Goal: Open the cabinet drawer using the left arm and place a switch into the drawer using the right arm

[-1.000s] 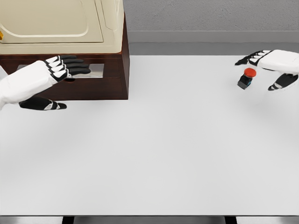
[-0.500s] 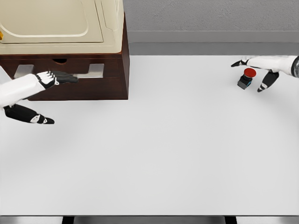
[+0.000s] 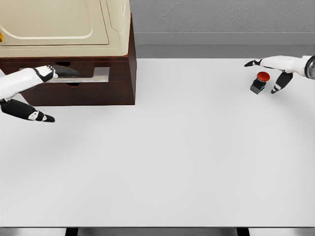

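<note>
Left robot hand (image 3: 37, 78) flat at cabinet drawer (image 3: 78, 74) front, far left, gripping nothing. Switch (image 3: 259, 82) far right on desk (image 3: 162, 147): small, rigid, prob light; grab boxy base. Right robot hand (image 3: 275, 69) spread open above it.

A broad white table (image 3: 162, 162) fills most of the head view, its surface plain and evenly lit, with only soft, faint shadows. Behind its far edge runs a grey, rough-textured wall (image 3: 221, 17) with a paler grey band (image 3: 221, 39) along its foot. Along the bottom edge a thin dark strip borders the tabletop, with grey floor and two black legs showing beneath it.
</note>
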You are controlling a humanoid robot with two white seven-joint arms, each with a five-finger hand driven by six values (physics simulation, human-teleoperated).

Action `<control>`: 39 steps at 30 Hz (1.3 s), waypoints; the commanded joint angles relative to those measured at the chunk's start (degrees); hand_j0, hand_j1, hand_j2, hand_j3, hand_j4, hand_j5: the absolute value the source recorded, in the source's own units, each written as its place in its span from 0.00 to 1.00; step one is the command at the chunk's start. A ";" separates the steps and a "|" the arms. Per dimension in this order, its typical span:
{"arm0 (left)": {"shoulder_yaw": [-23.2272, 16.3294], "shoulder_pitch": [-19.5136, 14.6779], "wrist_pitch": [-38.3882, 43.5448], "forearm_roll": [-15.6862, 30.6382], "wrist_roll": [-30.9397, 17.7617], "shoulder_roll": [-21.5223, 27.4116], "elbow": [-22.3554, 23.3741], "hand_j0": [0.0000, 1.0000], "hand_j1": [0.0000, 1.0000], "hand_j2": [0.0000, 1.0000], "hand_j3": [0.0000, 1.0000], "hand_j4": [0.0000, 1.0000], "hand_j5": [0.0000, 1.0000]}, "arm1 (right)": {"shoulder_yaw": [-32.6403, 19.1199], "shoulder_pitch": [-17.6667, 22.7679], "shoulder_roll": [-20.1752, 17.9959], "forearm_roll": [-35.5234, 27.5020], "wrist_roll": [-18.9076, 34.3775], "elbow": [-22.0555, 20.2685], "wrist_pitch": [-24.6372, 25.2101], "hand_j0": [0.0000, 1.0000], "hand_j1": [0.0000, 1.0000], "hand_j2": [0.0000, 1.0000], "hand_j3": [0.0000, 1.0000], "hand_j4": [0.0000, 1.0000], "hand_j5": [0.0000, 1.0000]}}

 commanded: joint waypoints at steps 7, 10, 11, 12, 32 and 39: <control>-0.49 0.09 0.07 1.01 -0.59 -2.71 2.54 1.00 1.00 1.00 1.00 1.00 1.00 | -0.20 0.00 1.57 0.76 0.01 2.78 0.14 1.00 1.00 1.00 1.00 1.00 1.00; -0.67 0.00 0.07 1.01 -0.85 -2.79 4.21 1.00 1.00 1.00 1.00 1.00 1.00 | -0.29 0.00 1.48 0.67 0.01 2.87 0.14 1.00 1.00 1.00 1.00 1.00 1.00; -0.67 0.09 0.07 0.74 -0.85 -3.41 5.36 1.00 1.00 1.00 1.00 1.00 1.00 | -0.29 0.00 1.40 0.67 0.01 2.87 0.14 1.00 1.00 1.00 1.00 1.00 1.00; -0.75 0.09 0.07 0.39 -0.85 -4.02 6.50 1.00 1.00 1.00 1.00 1.00 1.00 | -0.29 0.00 1.40 0.67 0.01 2.87 0.14 0.97 0.97 0.97 0.97 0.97 0.97; -1.63 0.00 0.07 -0.49 -0.68 -8.86 11.77 1.00 1.00 1.00 1.00 1.00 1.00 | -0.29 0.18 1.40 2.78 0.01 1.73 0.14 0.45 0.45 0.45 0.45 0.45 0.45; -1.63 0.00 0.07 -0.40 -0.77 -9.56 14.06 1.00 1.00 1.00 1.00 1.00 1.00 | -3.90 0.61 -0.01 2.43 0.09 -11.45 0.14 0.44 0.44 0.44 0.44 0.44 0.44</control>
